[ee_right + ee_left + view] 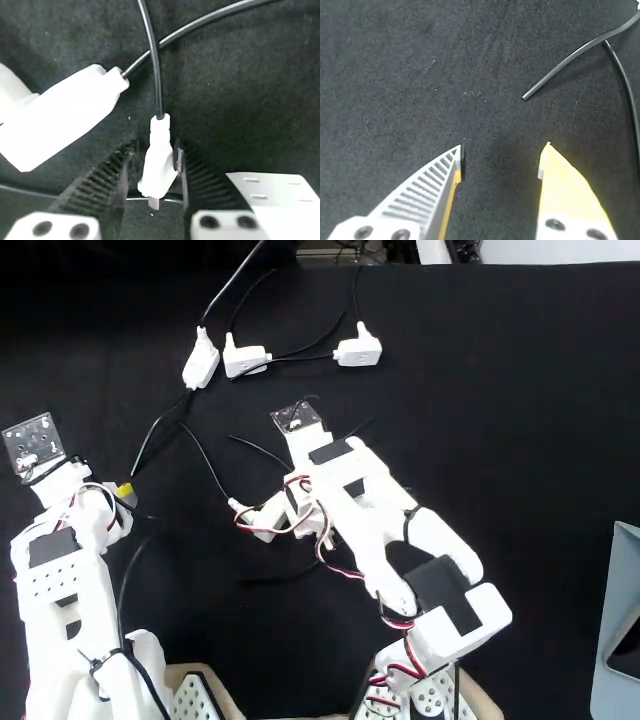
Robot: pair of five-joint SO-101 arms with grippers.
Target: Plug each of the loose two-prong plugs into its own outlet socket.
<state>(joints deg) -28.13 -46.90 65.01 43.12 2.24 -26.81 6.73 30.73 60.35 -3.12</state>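
Right claw [155, 150] part open around slim white plug [159, 162]; left claw [503, 148] wide over fuzzy black cloth [420, 75].

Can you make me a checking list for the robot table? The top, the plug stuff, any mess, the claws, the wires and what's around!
Surface: black cloth covers the table.
Job's things: small white plug sits between the right claw's fingers; a bigger white piece on a cable lies beside it; a white block with slots is close by; far white pieces, three of them, lie at the far side.
Clutter: nothing seen.
Claws: left claw open over bare cloth; right claw part open around the small white plug.
Cables: black cables run across the cloth; a loose cable end lies ahead of the left claw.
Surroundings: grey object at the table's edge.
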